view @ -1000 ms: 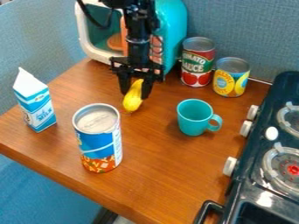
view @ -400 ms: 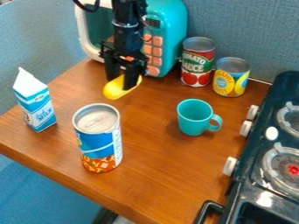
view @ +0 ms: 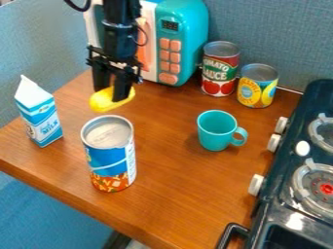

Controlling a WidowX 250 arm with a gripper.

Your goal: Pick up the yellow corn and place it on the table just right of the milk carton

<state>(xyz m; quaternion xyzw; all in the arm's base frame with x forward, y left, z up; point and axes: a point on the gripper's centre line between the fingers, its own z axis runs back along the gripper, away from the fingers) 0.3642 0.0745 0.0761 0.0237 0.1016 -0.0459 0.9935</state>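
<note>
The gripper hangs over the left back part of the wooden table, in front of the toy microwave. It is shut on a yellow banana-like toy, which sticks out to both sides of the fingers and is held above the surface. Just below and in front of the yellow toy stands a blue can with a silvery top. A blue-and-white milk carton is upright at the left. To the right stands a teal cup, handle pointing right.
The teal microwave is at the back. Beside it are a tomato sauce can and a yellow can. A dark toy stove with white knobs runs along the right edge of the wooden table.
The gripper has moved left with the yellow toy in it. The toy, first hanging near the table, has risen and turned to lie more level. The other objects have not moved.
</note>
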